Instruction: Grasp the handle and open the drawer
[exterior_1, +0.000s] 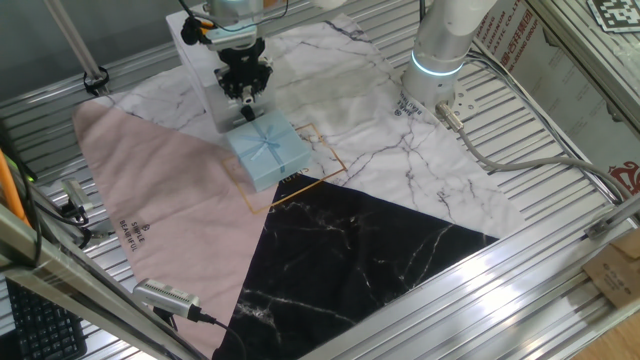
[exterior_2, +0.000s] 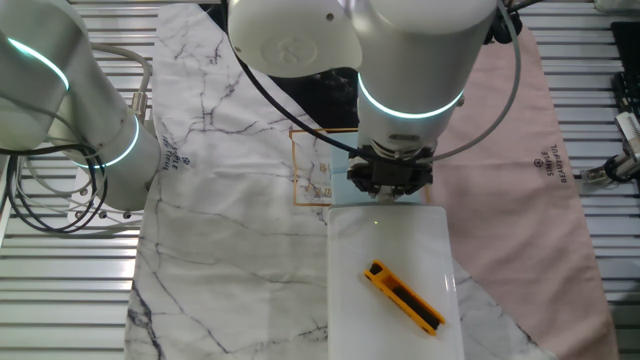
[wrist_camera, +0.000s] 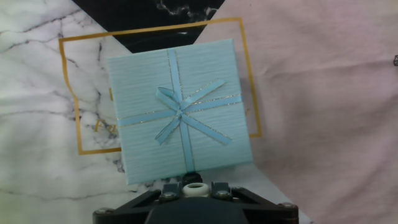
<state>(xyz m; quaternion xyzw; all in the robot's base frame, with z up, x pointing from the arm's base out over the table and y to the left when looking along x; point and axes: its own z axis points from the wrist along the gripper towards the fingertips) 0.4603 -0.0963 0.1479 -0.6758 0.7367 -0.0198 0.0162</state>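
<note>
The small light-blue, squarish flat box (a gift box) (exterior_1: 268, 150) lies upper-left of centre in one fixed view, on a cloth made of pink, white-marble and black-marble panels (exterior_1: 170, 210). In the hand view the gift box fills the frame centre, slightly rotated, and overlaps a thin gold-orange square outline (wrist_camera: 69, 93) printed on the cloth. Thin ribbon lines cross on the lid; at their crossing sits the tiny pale-blue bow knot, its loops and tails lying flat.

The black two-finger gripper (exterior_1: 245, 95) hangs from the white arm just above and behind the gift box's far edge, apart from the bow. In the other fixed view the gripper (exterior_2: 391, 182) sits mid-frame, hiding most of the gift box; only a blue sliver shows at approx. the gripper's left side. Finger spacing: a small gap; the hand view shows both fingertips at the bottom edge, with a white ring-shaped thing between them.

A taller white translucent box (exterior_2: 390, 280) stands just beside the gift box, in the lower centre of the other fixed view, w/ a yellow-and-black tool (exterior_2: 403, 296) lying diagonally on its top. The cloth rests on a ribbed metal table (exterior_1: 560, 110).
</note>
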